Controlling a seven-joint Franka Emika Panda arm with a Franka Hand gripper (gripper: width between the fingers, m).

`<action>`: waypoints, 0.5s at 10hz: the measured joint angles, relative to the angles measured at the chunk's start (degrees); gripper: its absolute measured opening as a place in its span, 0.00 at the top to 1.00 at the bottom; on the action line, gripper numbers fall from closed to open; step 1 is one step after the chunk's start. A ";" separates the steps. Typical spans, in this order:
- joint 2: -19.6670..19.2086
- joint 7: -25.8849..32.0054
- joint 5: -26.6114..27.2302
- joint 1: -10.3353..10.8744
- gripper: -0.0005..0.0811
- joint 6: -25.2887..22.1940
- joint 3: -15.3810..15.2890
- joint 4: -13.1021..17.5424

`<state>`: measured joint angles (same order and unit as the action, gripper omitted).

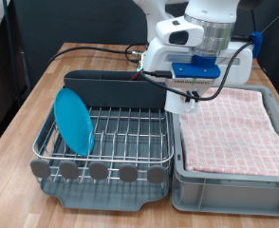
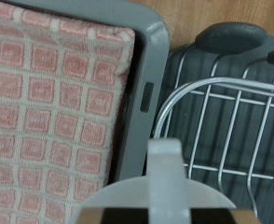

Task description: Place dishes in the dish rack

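Dish rack (image 1: pixel 106 133) sits at lower left of the exterior view on the tabletop (image 1: pixel 45 81), a blue plate (image 1: pixel 73 121) upright in its left side. The fingers (image 1: pixel 191 101) hang above the cloth-lined bin (image 1: pixel 230 180) at its edge nearest the rack; they are nearly closed.

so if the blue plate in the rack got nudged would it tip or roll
Probably only a little: the light-blue plate stands on edge, leaning in the dish rack wires, which should limit rolling. It looks stiff and smooth, so likely slippery. The end effector hangs away from it.
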<state>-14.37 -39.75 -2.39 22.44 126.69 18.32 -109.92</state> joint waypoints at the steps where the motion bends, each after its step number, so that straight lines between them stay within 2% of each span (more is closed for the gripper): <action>1: -1.74 0.18 0.45 -0.53 0.91 -0.96 0.06 2.53; 3: -4.67 0.19 0.81 -1.17 0.91 -1.12 0.36 6.33; 5: -7.00 0.18 2.01 -1.73 0.91 -0.44 0.49 8.82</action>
<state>-21.37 -39.58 -0.38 20.71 126.25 18.81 -101.10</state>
